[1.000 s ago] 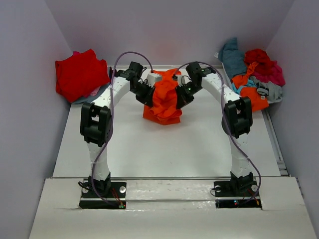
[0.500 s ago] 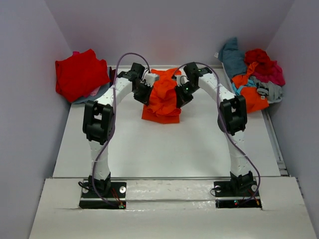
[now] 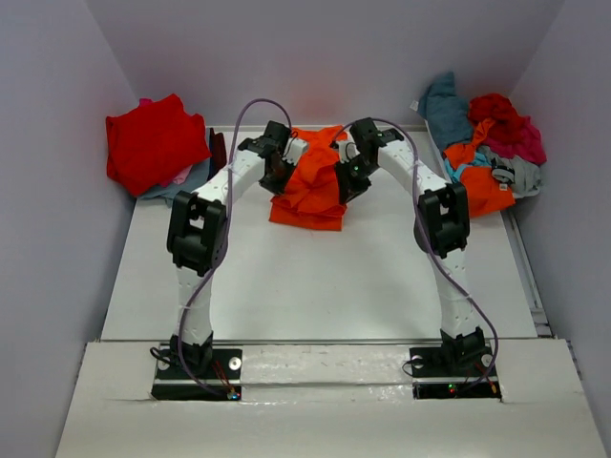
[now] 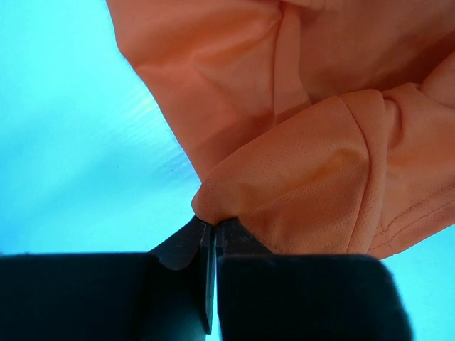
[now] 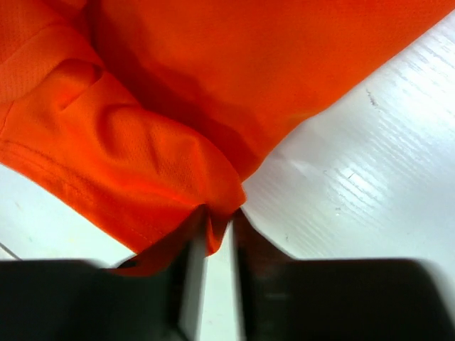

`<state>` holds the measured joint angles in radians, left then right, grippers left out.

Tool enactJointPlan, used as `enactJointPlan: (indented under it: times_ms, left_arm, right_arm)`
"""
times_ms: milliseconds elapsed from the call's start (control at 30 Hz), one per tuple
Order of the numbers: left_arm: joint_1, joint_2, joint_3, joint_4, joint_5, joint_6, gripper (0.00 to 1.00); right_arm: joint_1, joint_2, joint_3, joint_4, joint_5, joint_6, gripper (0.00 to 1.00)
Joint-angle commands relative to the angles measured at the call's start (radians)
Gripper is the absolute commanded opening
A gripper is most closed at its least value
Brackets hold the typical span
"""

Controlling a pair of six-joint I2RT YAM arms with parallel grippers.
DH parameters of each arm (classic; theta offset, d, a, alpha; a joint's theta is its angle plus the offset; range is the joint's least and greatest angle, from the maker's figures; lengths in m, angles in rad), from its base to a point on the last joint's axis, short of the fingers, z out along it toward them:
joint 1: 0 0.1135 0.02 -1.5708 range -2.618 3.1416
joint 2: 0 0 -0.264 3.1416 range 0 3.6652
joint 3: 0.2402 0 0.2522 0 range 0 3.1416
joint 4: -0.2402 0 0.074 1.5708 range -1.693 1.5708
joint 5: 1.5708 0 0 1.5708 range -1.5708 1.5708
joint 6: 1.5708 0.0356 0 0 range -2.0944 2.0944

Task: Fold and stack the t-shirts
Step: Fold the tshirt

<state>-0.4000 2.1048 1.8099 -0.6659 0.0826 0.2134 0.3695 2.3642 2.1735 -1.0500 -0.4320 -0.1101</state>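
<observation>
A bright orange t-shirt (image 3: 310, 191) lies bunched on the white table (image 3: 315, 277) at the middle back. My left gripper (image 3: 284, 167) is shut on a fold at the shirt's left side; in the left wrist view the jaws (image 4: 213, 226) pinch the orange cloth (image 4: 306, 177). My right gripper (image 3: 347, 176) grips the shirt's right side; in the right wrist view its jaws (image 5: 220, 217) stand slightly apart with a fold of orange cloth (image 5: 142, 163) caught between them. A red t-shirt (image 3: 153, 143) lies at the back left.
The red shirt rests on grey and pink cloth (image 3: 181, 176) against the left wall. A pile of teal, red, magenta, orange and grey shirts (image 3: 487, 143) lies at the back right. Grey walls close in the table on three sides.
Both grippers have moved toward the back of the table with the orange shirt. The shirt has come down and lies flatter and further back.
</observation>
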Motion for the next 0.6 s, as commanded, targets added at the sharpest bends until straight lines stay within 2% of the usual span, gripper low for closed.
enactJointPlan:
  times_ms: [0,33,67,100,133,233,267,567]
  left_arm:
    - [-0.060,-0.003,0.051,0.023,-0.073,-0.006,0.26]
    - [-0.069,-0.008,0.052,0.026,-0.110,-0.005,0.39]
    - [-0.083,-0.008,0.055,0.029,-0.122,-0.005,0.47]
    - [-0.083,-0.008,0.055,0.029,-0.132,-0.005,0.47]
    - [-0.094,-0.008,0.057,0.029,-0.139,-0.005,0.54]
    - [-0.094,-0.008,0.055,0.035,-0.161,-0.008,0.64]
    - [-0.094,-0.011,0.054,0.038,-0.167,-0.008,0.65]
    - [-0.094,-0.107,0.006,0.048,-0.236,-0.002,0.68]
  right_arm:
    - [-0.001,0.009,0.049,0.025,0.045,0.007,0.37]
    - [-0.001,0.007,0.051,0.024,0.053,0.006,0.46]
    - [-0.001,0.003,0.052,0.022,0.058,0.003,0.52]
    - [-0.001,0.001,0.052,0.024,0.058,0.003,0.56]
    - [-0.001,0.000,0.052,0.024,0.070,0.003,0.64]
    - [-0.001,-0.010,0.054,0.028,0.099,-0.002,0.74]
    - [-0.001,-0.013,0.055,0.030,0.105,-0.003,0.81]
    - [0.009,-0.105,0.002,0.038,0.133,0.026,0.81]
